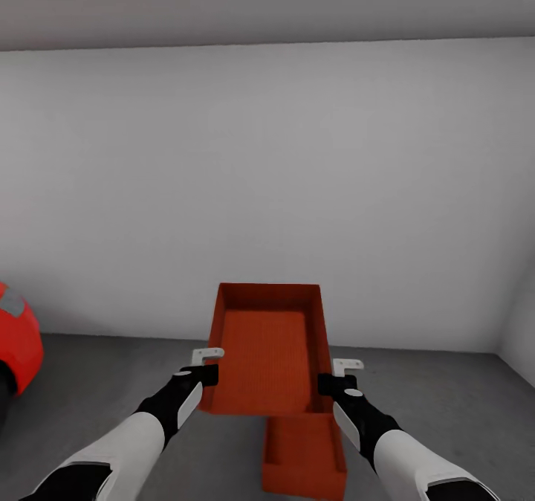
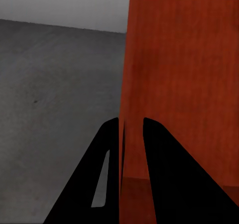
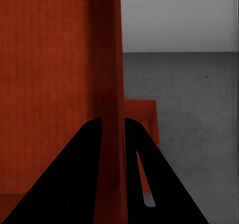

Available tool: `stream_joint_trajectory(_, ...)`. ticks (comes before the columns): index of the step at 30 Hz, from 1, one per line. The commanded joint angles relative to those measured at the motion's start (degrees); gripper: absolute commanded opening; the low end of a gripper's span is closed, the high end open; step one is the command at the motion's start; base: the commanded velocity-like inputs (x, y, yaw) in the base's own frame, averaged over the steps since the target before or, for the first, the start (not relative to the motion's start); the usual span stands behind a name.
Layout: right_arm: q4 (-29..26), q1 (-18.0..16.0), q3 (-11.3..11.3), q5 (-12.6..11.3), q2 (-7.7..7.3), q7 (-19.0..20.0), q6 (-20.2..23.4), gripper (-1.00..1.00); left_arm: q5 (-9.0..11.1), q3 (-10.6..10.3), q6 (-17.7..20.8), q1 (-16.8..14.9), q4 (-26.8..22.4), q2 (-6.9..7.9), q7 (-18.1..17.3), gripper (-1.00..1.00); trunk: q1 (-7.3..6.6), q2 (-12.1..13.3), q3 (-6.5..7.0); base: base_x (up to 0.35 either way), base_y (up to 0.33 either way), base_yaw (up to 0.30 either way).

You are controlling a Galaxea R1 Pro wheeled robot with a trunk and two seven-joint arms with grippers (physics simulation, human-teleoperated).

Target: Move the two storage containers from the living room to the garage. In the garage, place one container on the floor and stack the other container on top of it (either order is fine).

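Observation:
I hold one red-orange storage container [image 1: 267, 348] in the air with both arms, its open top facing me. My left gripper [image 1: 209, 373] is shut on its left wall [image 2: 130, 74], and my right gripper [image 1: 328, 383] is shut on its right wall [image 3: 110, 84]. The other storage container [image 1: 303, 456] rests on the dark grey concrete floor [image 1: 446, 412] directly below, partly hidden by the held one; a corner of it [image 3: 144, 117] appears past the right fingers. The garage's plain grey-white wall [image 1: 267, 189] stands ahead.
A red car [image 1: 16, 345] pokes in at the far left edge. A side wall [image 1: 520, 322] closes the corner at the right. Bare concrete [image 2: 55, 84] stretches on both sides of the containers.

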Motion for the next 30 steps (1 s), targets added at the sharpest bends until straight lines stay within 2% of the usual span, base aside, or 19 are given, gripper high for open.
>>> stream_joint_trajectory(1, 0.16, -0.01, -0.66, -0.68, -0.3, -0.46, -0.07, -1.0, -0.96, 1.33, -1.96, 0.0, -1.21, 0.44, 0.56, -1.0, 0.05, -0.04, -0.03, 0.305, 0.193, -0.286)
stream_joint_trajectory(16, 0.16, -0.01, -0.61, -0.68, -0.27, -0.46, -0.11, -1.0, -1.05, 1.33, -2.05, 0.0, -1.29, 0.44, 0.56, -1.0, 0.05, -0.04, -0.03, 0.305, 0.193, -0.282)
stream_joint_trajectory(22, 0.16, -0.01, -0.61, -0.68, -0.27, -0.46, -0.24, -1.0, -1.05, 1.33, -2.05, 0.0, -1.37, 0.45, 0.64, -1.0, 0.05, -0.04, -0.03, 0.274, 0.154, -0.064)
stream_joint_trajectory(30, 0.16, -0.01, -0.69, -0.68, -0.33, -0.46, -0.17, -1.0, -1.05, 1.33, -2.05, 0.0, -1.53, 0.48, 0.64, -1.0, 0.05, -0.04, -0.03, 0.029, 0.012, -0.002)
